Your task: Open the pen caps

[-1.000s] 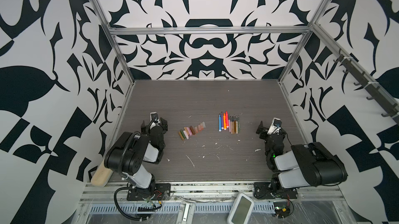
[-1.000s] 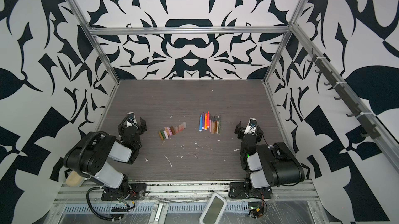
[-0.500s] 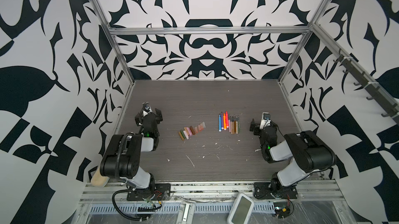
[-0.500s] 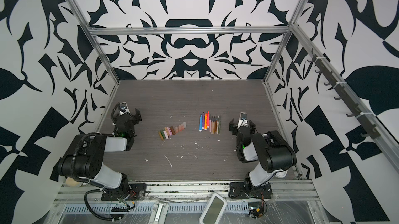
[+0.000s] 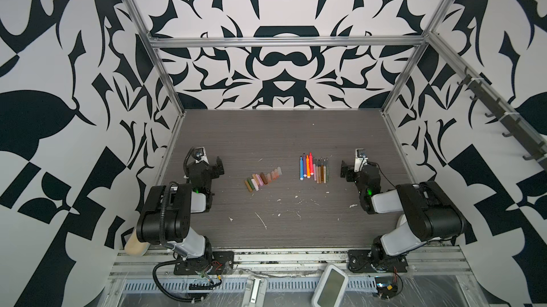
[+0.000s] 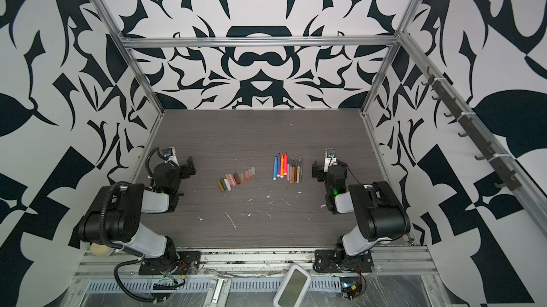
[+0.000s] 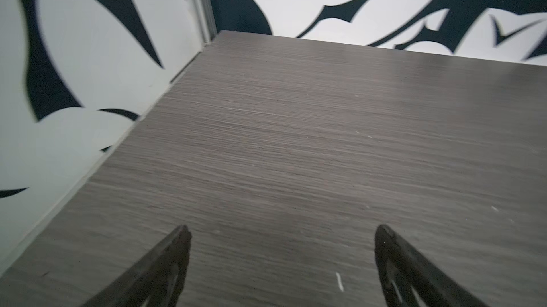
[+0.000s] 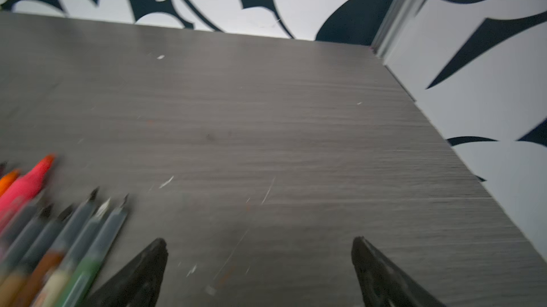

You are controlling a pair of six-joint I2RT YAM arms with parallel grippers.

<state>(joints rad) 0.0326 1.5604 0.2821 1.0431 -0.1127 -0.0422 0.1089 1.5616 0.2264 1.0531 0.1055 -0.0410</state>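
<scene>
The pen caps [image 5: 262, 178] [image 6: 236, 178] lie side by side in a slanted row left of the table's middle; they are short stubby tubes in olive, cream, pink, brown and translucent pink. Several uncapped markers [image 5: 313, 167] [image 6: 288, 169] [image 8: 59, 246] lie in a row to their right. My left gripper [image 5: 211, 166] [image 6: 182, 169] [image 7: 282, 231] hovers open and empty, left of the caps and clear of them. My right gripper [image 5: 350, 169] [image 6: 322, 169] [image 8: 259, 243] stands open and empty just right of the markers. Neither wrist view shows the caps.
Small white scraps [image 5: 262, 219] dot the dark wood-grain table [image 5: 266, 136] nearer the front. Patterned walls close in the left, right and back sides, with metal posts at the corners. A white device [image 5: 330, 284] lies on the front rail.
Both arms have shifted and turned slightly. Their grippers have moved away from the front edge toward the back, staying open.
</scene>
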